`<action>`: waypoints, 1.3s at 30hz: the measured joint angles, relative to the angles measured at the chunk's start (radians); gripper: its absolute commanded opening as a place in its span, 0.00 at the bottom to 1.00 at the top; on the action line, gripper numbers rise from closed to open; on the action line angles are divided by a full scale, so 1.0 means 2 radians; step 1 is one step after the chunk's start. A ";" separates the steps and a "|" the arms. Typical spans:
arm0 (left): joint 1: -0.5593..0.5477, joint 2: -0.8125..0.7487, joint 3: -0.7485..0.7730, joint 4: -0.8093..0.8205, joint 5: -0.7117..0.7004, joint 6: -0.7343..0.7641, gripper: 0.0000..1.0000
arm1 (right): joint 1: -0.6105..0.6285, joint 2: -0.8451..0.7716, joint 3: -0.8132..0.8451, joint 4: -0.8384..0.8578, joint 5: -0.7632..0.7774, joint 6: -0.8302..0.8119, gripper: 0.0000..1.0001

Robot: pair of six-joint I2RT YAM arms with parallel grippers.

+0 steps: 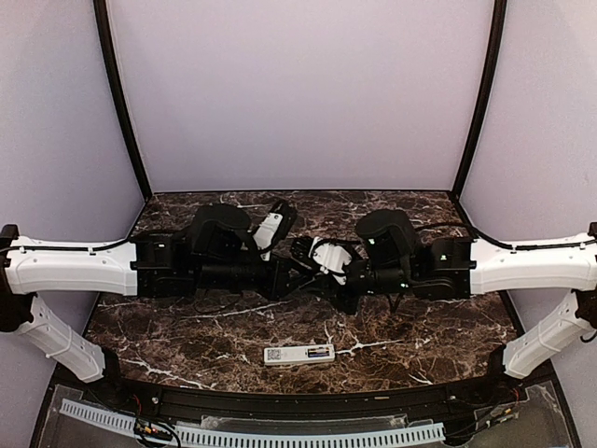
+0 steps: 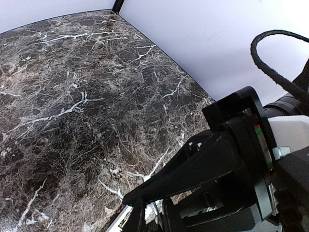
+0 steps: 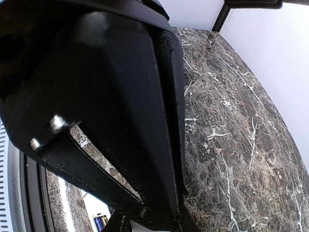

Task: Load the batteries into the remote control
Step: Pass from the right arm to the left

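The white remote control point(image 1: 298, 355) lies on the dark marble bench point(image 1: 187, 327), near its front edge and midway between the arm bases. A bluish battery point(image 3: 101, 221) sits in its recess. Farther back, the left hand point(image 1: 284, 269) and right hand point(image 1: 312, 252) meet tip to tip, hiding each other's fingers. The right is nearly shut; whether the left is clenched cannot be told. Pale walls point(image 1: 298, 93) enclose the bench.

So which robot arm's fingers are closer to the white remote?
Right, but only just. Both sets meet behind the remote control: the left fingers sit almost straight behind it, while the right fingers are slightly nearer the front.
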 measured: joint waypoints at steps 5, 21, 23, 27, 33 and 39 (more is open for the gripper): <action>0.005 0.001 0.002 -0.004 -0.001 0.000 0.12 | 0.000 0.016 0.021 -0.016 0.018 -0.001 0.04; 0.006 0.001 0.006 -0.007 -0.001 -0.002 0.00 | 0.001 0.019 0.027 -0.016 0.031 -0.011 0.26; 0.006 0.000 0.006 -0.007 -0.001 -0.002 0.00 | 0.000 0.019 0.027 -0.016 0.031 -0.012 0.41; 0.003 -0.003 0.005 -0.001 0.002 0.002 0.00 | 0.001 0.019 0.029 -0.002 0.027 -0.018 0.53; 0.003 -0.020 -0.005 0.011 -0.002 0.003 0.00 | 0.002 0.015 0.019 0.035 0.022 -0.023 0.55; 0.003 -0.063 -0.029 0.042 -0.028 -0.003 0.00 | 0.002 -0.051 -0.071 0.123 0.022 -0.045 0.61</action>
